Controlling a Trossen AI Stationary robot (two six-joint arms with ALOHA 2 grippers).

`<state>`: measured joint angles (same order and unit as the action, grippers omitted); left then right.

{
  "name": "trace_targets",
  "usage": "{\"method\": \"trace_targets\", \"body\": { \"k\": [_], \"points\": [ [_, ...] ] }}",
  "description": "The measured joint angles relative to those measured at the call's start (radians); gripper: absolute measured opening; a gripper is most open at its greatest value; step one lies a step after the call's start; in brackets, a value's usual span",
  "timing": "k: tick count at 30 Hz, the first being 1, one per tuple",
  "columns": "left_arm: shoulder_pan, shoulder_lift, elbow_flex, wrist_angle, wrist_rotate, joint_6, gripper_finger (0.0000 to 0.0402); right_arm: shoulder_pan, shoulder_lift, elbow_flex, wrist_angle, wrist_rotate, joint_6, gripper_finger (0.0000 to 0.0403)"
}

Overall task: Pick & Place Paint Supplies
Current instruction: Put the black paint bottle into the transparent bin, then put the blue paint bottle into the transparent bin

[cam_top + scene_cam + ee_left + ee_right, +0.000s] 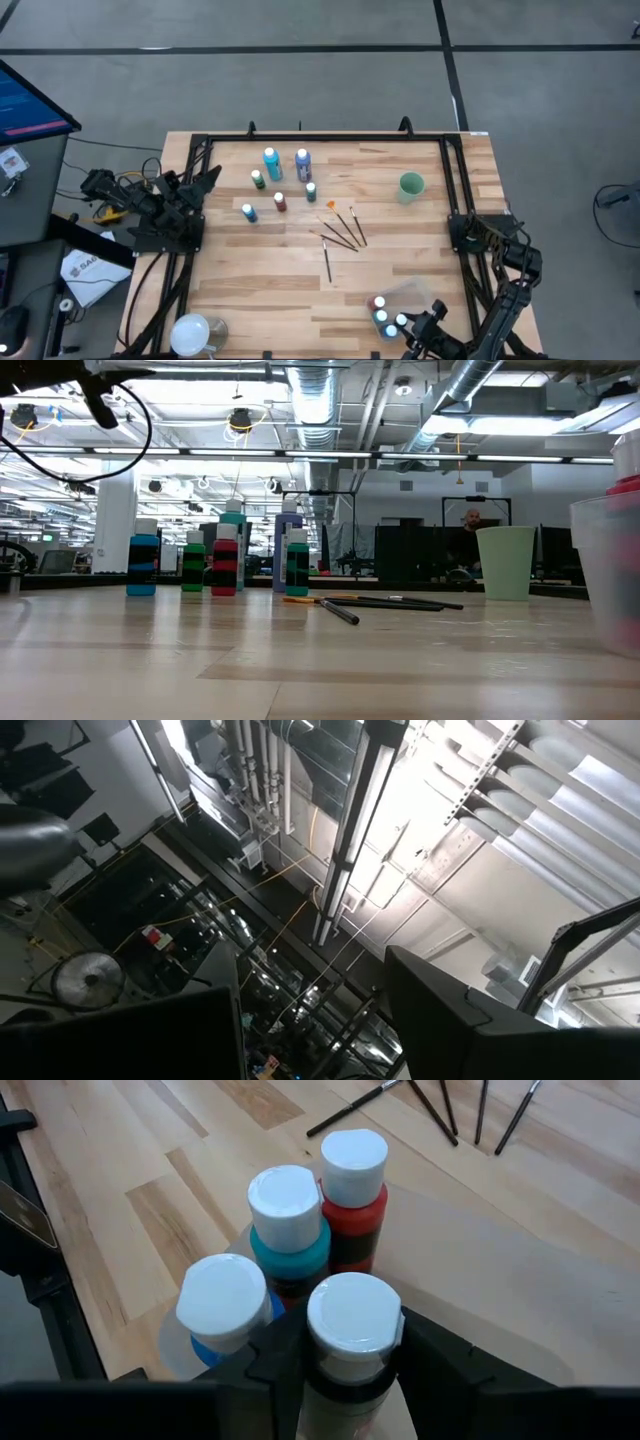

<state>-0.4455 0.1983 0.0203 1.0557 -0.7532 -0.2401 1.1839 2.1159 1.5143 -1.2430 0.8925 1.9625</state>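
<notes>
Paint supplies sit in three lots on the tabletop (250,290). Clear tub (412,296) near the front right corner holds four white-capped bottles (388,316); wrist view shows a red one (353,1215), a teal one (290,1240), a blue one (222,1305) and a fourth (352,1330) between the fingers. Six loose bottles (280,180) stand upright toward the back edge, left of centre, well apart from the tub. Pale green cup (411,186) stands near the right edge, farther back. Thin brushes (343,230) lie fanned about mid-tabletop, between bottles and tub.

Right hand (350,1355) is over the tub at the front right, clamped on that fourth bottle just under its cap. Left hand (315,1030) is parked just inside the left edge, pointed at the ceiling, fingers apart, nothing in it.

Risks, my read: bottles in the tub are packed touching, so lifting away or letting go crooked could topple a neighbour or drag the light tub. Brushes are thin and flat, likely to roll or slip out of a pinch.

No brand, label or writing readable anywhere.
</notes>
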Motion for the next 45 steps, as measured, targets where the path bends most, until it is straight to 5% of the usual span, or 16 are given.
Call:
{"method": "trace_targets", "body": {
  "k": [45],
  "points": [
    [0.0, 0.0, 0.0, 0.0, -0.013, -0.003, 0.0132, -0.002, -0.001, 0.0, 0.066, -0.005, 0.002, 0.0226]
  ]
}}
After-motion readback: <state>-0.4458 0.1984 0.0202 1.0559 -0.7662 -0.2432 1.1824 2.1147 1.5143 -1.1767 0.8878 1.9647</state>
